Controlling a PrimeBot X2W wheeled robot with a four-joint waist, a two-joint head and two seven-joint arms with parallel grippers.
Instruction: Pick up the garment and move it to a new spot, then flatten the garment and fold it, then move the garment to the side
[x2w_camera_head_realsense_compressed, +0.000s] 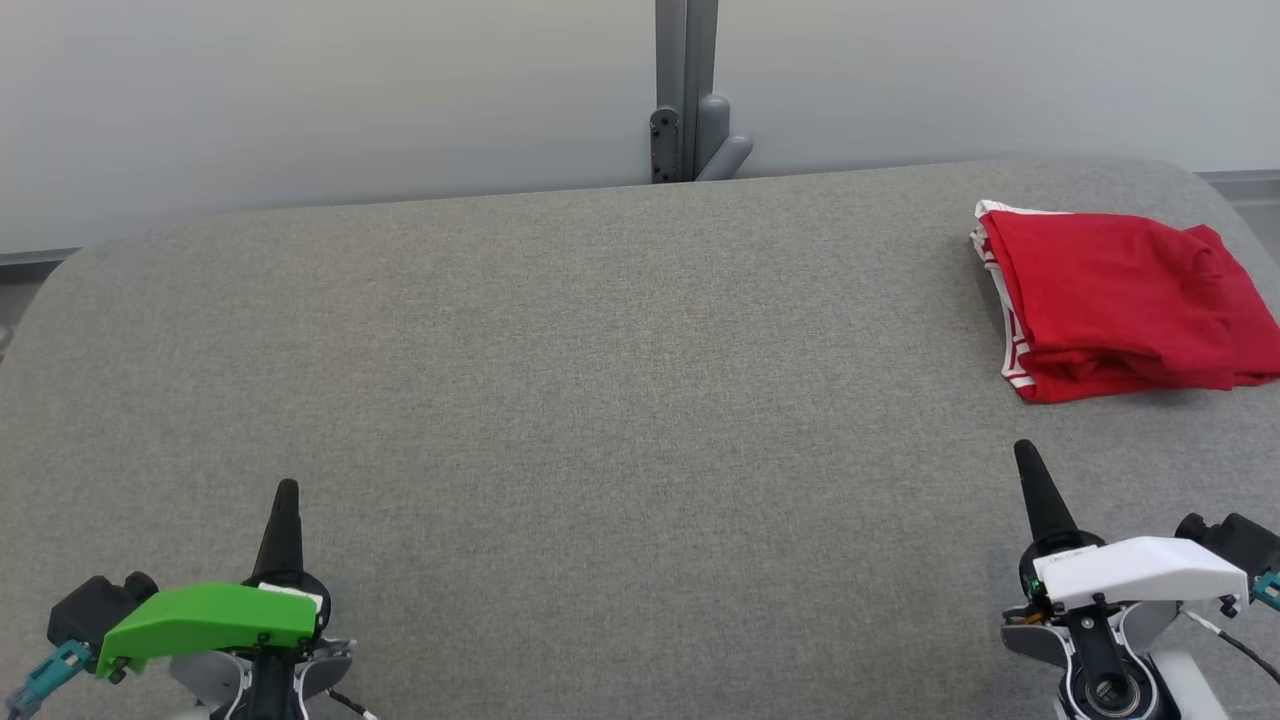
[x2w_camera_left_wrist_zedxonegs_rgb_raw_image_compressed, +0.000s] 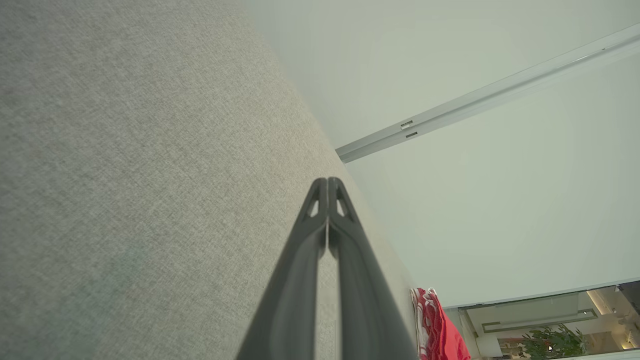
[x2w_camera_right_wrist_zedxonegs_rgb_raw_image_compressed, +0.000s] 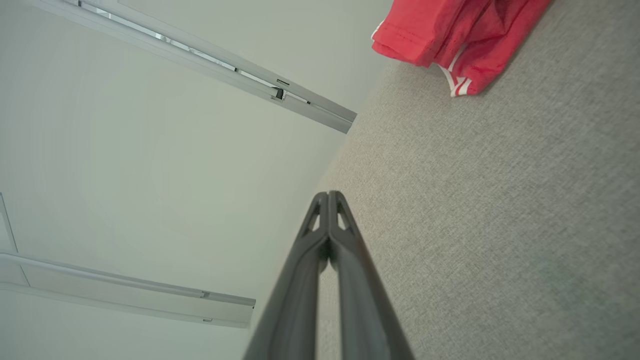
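Left gripper (x2w_camera_head_realsense_compressed: 287, 495): clenched, empty, near-left over table (x2w_camera_head_realsense_compressed: 600, 400). Right gripper (x2w_camera_head_realsense_compressed: 1027, 455): clenched too, empty, near-right, just short of garment (x2w_camera_head_realsense_compressed: 1120, 300). Garment: red with white trim, lies folded in a compact stack at far-right edge of table, apart from both grippers. Looks like pick, flatten, fold and side move all done; likely nothing left.
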